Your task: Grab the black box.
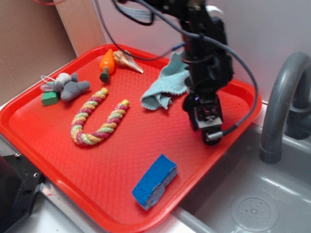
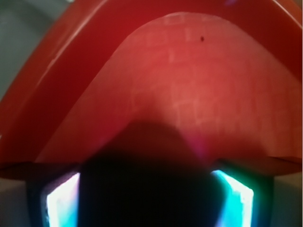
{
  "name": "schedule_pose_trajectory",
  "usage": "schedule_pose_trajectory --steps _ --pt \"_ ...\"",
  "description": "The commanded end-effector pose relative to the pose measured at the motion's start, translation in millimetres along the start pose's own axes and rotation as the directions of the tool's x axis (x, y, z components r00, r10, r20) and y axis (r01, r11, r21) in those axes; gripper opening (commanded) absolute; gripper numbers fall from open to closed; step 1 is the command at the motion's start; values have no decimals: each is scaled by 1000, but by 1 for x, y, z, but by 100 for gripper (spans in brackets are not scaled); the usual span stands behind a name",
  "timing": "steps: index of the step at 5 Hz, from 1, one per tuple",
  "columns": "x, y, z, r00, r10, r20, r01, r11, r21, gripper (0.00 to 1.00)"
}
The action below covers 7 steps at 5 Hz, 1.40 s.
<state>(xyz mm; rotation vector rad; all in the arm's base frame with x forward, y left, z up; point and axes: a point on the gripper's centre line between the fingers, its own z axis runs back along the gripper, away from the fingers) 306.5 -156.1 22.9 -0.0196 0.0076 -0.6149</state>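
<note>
A dark, blurred black box [image 2: 150, 182] fills the gap between my two lit fingers [image 2: 64, 203] in the wrist view and touches both pads. My gripper [image 2: 151, 191] is shut on it. From the exterior camera, the gripper [image 1: 208, 127] points down over the right side of the red tray [image 1: 146, 145], close to its rim. The glossy black box [image 1: 213, 137] shows at the fingertips. Whether the box rests on the tray or hangs just above it I cannot tell.
On the tray lie a blue sponge [image 1: 155, 187], a striped rope toy [image 1: 99, 119], a grey plush mouse [image 1: 68, 86], a small green block [image 1: 49, 98], a toy carrot [image 1: 107, 63], a shell [image 1: 127, 60] and a teal cloth [image 1: 167, 82]. A sink [image 1: 252, 204] with a grey faucet [image 1: 284, 97] lies to the right.
</note>
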Motion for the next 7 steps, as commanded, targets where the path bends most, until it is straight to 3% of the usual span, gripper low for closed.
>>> schedule_pose_trajectory --steps 1,2,3,4,5,6,7 --pt "-6 -13 32 998 -1 64 1 1000 -9 0" --pt "-34 -12 81 988 3 154 -1 1000 -11 0" --pt "-68 -17 129 968 59 242 -69 997 32 0" --pt "-106 -15 177 945 141 293 -150 989 7 0" --pt "-91 1 208 953 208 220 -209 978 -19 0" --pt "-71 40 169 942 312 123 -313 950 -7 0" --pt "-63 55 153 936 344 68 -347 937 30 0"
